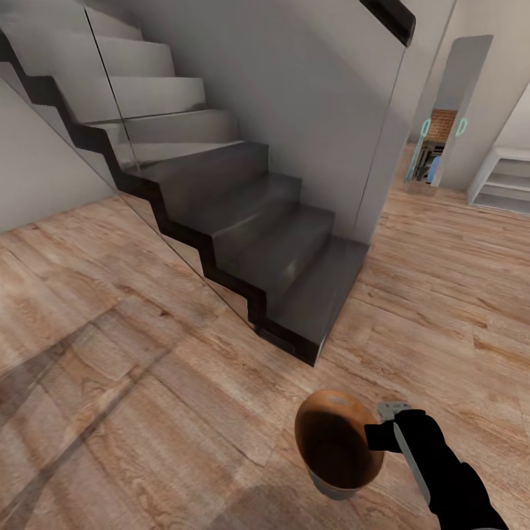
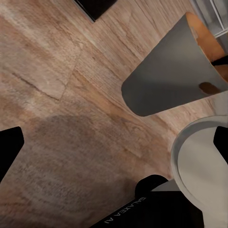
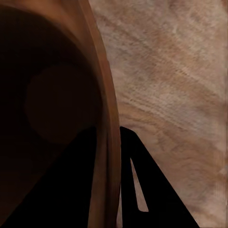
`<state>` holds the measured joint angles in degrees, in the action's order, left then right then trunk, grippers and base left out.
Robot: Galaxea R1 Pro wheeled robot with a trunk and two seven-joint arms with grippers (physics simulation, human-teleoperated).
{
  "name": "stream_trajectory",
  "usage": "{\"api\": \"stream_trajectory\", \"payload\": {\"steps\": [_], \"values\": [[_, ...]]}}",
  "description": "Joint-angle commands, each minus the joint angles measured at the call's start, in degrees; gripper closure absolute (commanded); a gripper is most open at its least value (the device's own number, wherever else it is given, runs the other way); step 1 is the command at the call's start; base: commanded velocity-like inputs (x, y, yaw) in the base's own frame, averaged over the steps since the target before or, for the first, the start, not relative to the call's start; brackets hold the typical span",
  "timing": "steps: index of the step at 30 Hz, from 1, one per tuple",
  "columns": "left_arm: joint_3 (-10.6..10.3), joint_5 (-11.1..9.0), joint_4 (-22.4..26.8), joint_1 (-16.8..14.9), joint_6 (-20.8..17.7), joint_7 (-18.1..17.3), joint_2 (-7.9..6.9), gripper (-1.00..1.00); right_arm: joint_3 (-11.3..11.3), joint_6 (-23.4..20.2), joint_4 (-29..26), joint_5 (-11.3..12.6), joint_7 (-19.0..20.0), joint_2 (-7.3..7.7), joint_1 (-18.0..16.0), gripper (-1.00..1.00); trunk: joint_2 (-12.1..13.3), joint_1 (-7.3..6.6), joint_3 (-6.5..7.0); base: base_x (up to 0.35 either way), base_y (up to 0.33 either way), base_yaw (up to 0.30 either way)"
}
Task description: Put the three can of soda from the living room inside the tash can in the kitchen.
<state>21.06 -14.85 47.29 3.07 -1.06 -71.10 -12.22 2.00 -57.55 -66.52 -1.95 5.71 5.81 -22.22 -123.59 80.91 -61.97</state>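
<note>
— Where the plank floor (image 1: 110, 353) runs on past the staircase (image 1: 250, 235), how much open room is there?

— Plenty to the left and near side: bare wood from the wall to the lowest step. The bottom tread's corner juts out toward the robot, its dark edge just ahead of the bin. A grey wall (image 1: 353, 110) rises along the stair's right flank, and beyond it the floor continues toward a doorway (image 1: 442, 140) and a white shelf unit (image 1: 508, 180).

— And the tash can (image 1: 338, 447)?

— Low in the head view, right of centre, held off the floor by the right hand (image 1: 388, 425). Its brown mouth faces up toward the camera and its grey base points down; the long axis tilts a little, the rim leaning toward the stairs. The handle slot sits on the far side of the rim.

— Grip?

— The right hand (image 3: 111, 180) is clamped on the rim: the right wrist view shows one finger (image 3: 61, 190) inside the brown wall and the other outside.

— The left hand?

— In the left wrist view its dark fingers (image 2: 10, 152) stand far apart, with nothing between, and the tash can (image 2: 166, 76) hangs nearby above the floor (image 2: 61, 95).
</note>
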Motion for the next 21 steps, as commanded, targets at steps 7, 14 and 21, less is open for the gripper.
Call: {"api": "stream_trajectory", "payload": {"steps": [7, 14, 21], "values": [[-0.01, 0.0, 0.0, 0.0, 0.0, 0.0, 0.0, -1.0, -0.07, -0.02, 0.07, 0.19, 0.27, -0.01, -0.01, 1.0, 0.0, 0.0, 0.0, 0.0, 0.0, 0.0], [-0.01, -0.02, 0.0, 0.0, 0.0, 0.0, 0.0, -1.0, -0.07, -0.02, 0.15, 0.19, 0.27, -0.01, -0.01, 1.0, 0.0, 0.0, 0.01, 0.0, 0.0, 0.0], [0.01, 0.0, 0.0, 0.0, 0.0, 0.0, 0.0, -1.0, -0.07, -0.02, 0.22, 0.19, 0.27, -0.01, -0.01, 1.0, 0.0, 0.0, 0.46, 0.0, 0.0, 0.0]]}}
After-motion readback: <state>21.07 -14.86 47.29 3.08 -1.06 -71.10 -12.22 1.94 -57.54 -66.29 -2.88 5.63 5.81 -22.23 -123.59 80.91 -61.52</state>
